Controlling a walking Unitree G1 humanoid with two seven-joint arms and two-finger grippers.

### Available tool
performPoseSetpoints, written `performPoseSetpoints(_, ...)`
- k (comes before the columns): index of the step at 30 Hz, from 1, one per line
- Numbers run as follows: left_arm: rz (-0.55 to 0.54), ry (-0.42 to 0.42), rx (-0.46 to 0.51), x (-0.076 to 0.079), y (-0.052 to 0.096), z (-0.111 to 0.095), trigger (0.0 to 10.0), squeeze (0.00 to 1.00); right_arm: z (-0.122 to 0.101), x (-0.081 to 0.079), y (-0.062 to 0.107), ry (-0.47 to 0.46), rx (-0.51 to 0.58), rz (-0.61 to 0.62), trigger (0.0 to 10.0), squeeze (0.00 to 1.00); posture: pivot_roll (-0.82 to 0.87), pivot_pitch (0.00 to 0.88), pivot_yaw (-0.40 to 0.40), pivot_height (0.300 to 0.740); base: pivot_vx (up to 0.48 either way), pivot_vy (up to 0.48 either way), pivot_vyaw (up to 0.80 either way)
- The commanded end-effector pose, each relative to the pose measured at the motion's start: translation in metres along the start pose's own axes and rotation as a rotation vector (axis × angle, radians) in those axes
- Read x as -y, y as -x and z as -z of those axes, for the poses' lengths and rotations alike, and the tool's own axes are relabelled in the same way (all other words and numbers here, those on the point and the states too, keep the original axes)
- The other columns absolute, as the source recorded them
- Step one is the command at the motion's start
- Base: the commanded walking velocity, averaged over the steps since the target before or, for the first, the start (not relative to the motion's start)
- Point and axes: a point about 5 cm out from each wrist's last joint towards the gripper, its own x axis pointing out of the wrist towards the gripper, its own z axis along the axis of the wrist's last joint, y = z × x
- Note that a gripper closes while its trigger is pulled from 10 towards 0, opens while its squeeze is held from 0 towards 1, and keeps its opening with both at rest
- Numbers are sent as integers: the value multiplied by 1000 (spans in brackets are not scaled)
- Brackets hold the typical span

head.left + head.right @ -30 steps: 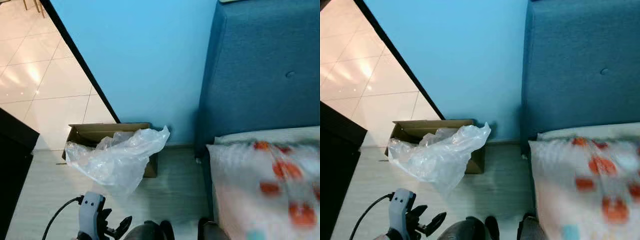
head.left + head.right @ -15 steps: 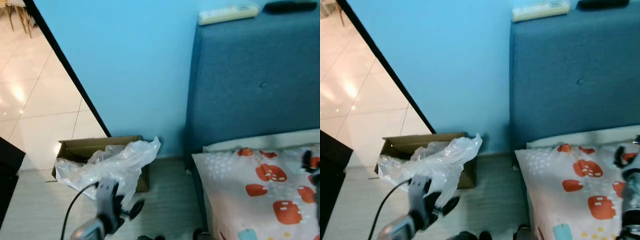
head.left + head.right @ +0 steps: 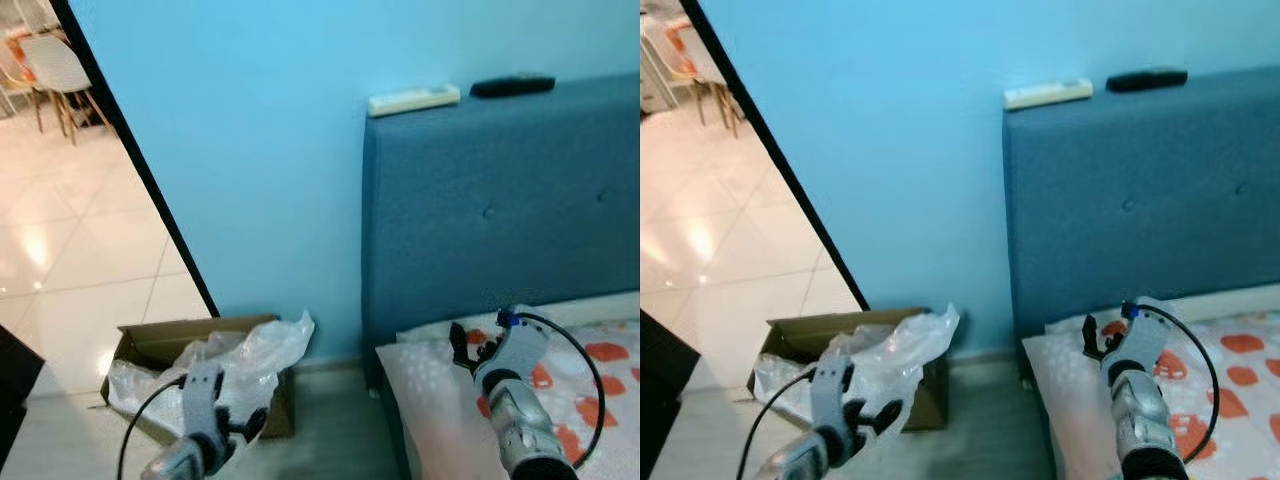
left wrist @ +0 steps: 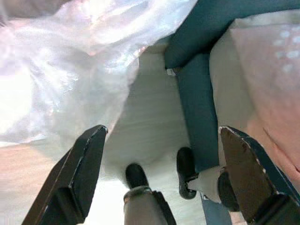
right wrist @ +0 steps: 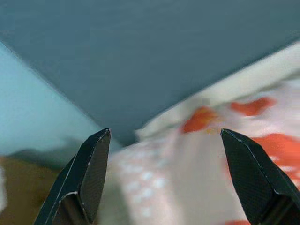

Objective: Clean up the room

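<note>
Nearest the camera, low on the robot's left: left gripper, fingers spread apart and grasping nothing, raised over pale wood-look floor just in front of the bagged box. Its wrist view takes in the plastic, the floor, the corner of the bed frame and the robot's own feet.

Low on the robot's right: right gripper, fingers parted and empty, held above the near corner of the bed; a black cable loops from its wrist.

Bed: white cover with orange-red print, lying at the foot of the headboard.

Cardboard box: brown, open-topped, on the floor against the wall, beside the bed's head end.

Clear plastic bag: crumpled, draped over the box and spilling past its rim on the side nearer the camera.

Headboard: blue fabric, buttoned, upright against the light blue wall.

White remote and black remote: lying side by side, apart, on the headboard's top edge.

Black door frame: slanting at left, with glossy tiled floor and a chair beyond.
</note>
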Motion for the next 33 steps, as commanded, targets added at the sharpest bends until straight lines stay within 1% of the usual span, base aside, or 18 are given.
performPoseSetpoints(1, -69, 11, -34, -12, 6, 9, 10000, 0, 17, 9, 6, 23, -62, 49, 10000, 0, -113, 0, 81, 724, 0, 0, 0)
performPoseSetpoints(2, -127, 33, -45, -19, 7, 13, 10000, 0, 35, 7, 10, 50, -159, -9, 10000, 0, -124, 0, 59, 724, 0, 0, 0)
performPoseSetpoints(3, -127, 33, -45, -19, 7, 13, 10000, 0, 35, 7, 10, 50, -159, -9, 10000, 0, -124, 0, 59, 724, 0, 0, 0)
performPoseSetpoints(5, -196, 65, -44, -25, 8, 13, 10000, 0, 61, -6, 20, 108, -291, -150, 10000, 0, -126, 0, 44, 724, 0, 0, 0)
performPoseSetpoints(6, -196, 65, -44, -25, 8, 13, 10000, 0, 61, -6, 20, 108, -291, -150, 10000, 0, -126, 0, 44, 724, 0, 0, 0)
performPoseSetpoints(7, -230, 89, -35, -27, 8, 12, 10000, 0, 78, -20, 28, 178, -356, -257, 10000, 0, -126, 0, 35, 724, 0, 0, 0)
performPoseSetpoints(8, -230, 89, -35, -27, 8, 12, 10000, 0, 78, -20, 28, 178, -356, -257, 10000, 0, -126, 0, 35, 724, 0, 0, 0)
performPoseSetpoints(11, -284, 114, -24, -30, 7, 12, 10000, 0, 110, -49, 49, 347, -471, -446, 10000, 0, -118, 0, 5, 724, 0, 0, 0)
performPoseSetpoints(13, -284, 114, -24, -30, 7, 12, 10000, 0, 110, -49, 49, 347, -471, -446, 10000, 0, -118, 0, 5, 724, 0, 0, 0)
performPoseSetpoints(15, -309, 126, -33, -28, 7, 16, 10000, 0, 124, -58, 58, 462, -528, -498, 10000, 0, -100, 0, -27, 724, 0, 0, 0)
performPoseSetpoints(16, -309, 126, -33, -28, 7, 16, 10000, 0, 124, -58, 58, 462, -528, -498, 10000, 0, -100, 0, -27, 724, 0, 0, 0)
performPoseSetpoints(17, -322, 130, -41, -27, 7, 19, 10000, 0, 130, -60, 62, 520, -551, -518, 10000, 0, -92, 0, -38, 724, 0, 0, 0)
performPoseSetpoints(19, -343, 141, -60, -24, 8, 27, 10000, 0, 138, -61, 68, 595, -586, -533, 10000, 0, -84, 0, -49, 724, 0, 0, 0)
performPoseSetpoints(21, -343, 141, -60, -24, 8, 27, 10000, 0, 138, -61, 68, 595, -586, -533, 10000, 0, -84, 0, -49, 724, 0, 0, 0)
performPoseSetpoints(23, -369, 143, -95, -23, 11, 37, 10000, 0, 143, -57, 71, 654, -621, -527, 10000, 0, -71, 0, -62, 724, 0, 0, 794)
performPoseSetpoints(29, -404, 143, -149, -24, 16, 51, 10000, 0, 149, -50, 76, 699, -663, -512, 10000, 0, -70, 0, -62, 724, 0, 0, 794)
performPoseSetpoints(32, -429, 145, -204, -25, 24, 66, 10000, 0, 156, -41, 83, 738, -707, -489, 10000, 0, -70, 0, -58, 724, 0, 0, 794)
performPoseSetpoints(33, -436, 146, -234, -26, 28, 73, 10000, 0, 161, -31, 89, 745, -739, -455, 10000, 0, -73, 0, -51, 724, 0, 0, 794)
